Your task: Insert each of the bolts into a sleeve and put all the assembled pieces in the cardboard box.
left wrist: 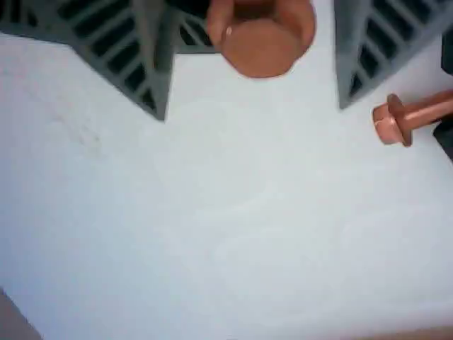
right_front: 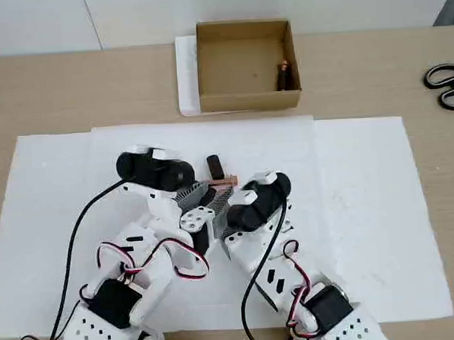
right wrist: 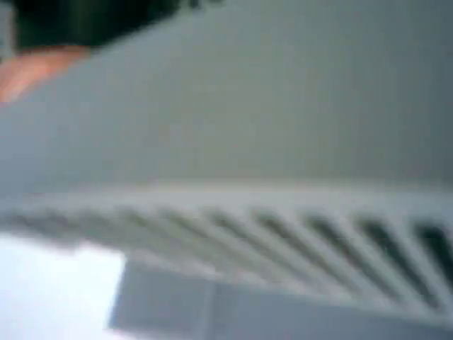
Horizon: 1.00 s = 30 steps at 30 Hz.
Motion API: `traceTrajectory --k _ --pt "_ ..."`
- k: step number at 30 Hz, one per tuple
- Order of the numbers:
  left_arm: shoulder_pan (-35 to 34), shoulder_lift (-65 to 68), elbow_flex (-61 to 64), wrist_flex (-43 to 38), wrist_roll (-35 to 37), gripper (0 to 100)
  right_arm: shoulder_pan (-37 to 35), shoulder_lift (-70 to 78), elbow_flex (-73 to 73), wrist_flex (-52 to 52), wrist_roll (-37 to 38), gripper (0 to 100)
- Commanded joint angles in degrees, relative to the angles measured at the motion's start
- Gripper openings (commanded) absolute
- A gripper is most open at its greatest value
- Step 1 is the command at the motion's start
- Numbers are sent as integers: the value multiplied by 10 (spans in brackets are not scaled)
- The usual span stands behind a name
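Observation:
Both arms crowd together at the middle of the white paper. My left gripper [right_front: 204,192] is open around a copper bolt [left wrist: 262,35], whose hex head sits between the grey ribbed fingers [left wrist: 141,64] just above the paper. A second copper bolt [right_front: 224,182] [left wrist: 407,117] lies on the paper just beyond the grippers, next to a black sleeve [right_front: 215,168]. My right gripper [right_front: 224,204] presses in beside the left one; its wrist view is blurred, with an orange patch [right wrist: 35,67] at one corner. The cardboard box [right_front: 206,64] stands at the back with one assembled piece [right_front: 283,77] inside.
Black-handled scissors [right_front: 447,86] lie at the far right on the wooden table [right_front: 55,95]. The white paper sheet [right_front: 366,208] spreads wide to both sides of the arms. A white slab [right_front: 185,73] sticks out from under the box's left side.

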Motion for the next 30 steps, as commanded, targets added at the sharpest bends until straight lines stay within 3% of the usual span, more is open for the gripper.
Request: traceTrajectory --k 1,10,15,18,24,30 --pt "-11 -4 -28 2 3 152 6 -4 -9 -4 -4 4" --pt "-214 -6 -29 2 -38 152 23 -4 -11 -4 -1 4" --pt "-364 -6 -26 -4 -52 152 121 -3 -11 -4 12 4" --pt "-462 -6 -26 -45 -132 152 201 1 -32 -4 74 4" --pt "-625 -6 -25 -52 -186 152 262 44 -185 2 99 4" --pt "-725 -3 -24 -18 -220 152 298 310 -424 29 98 4"
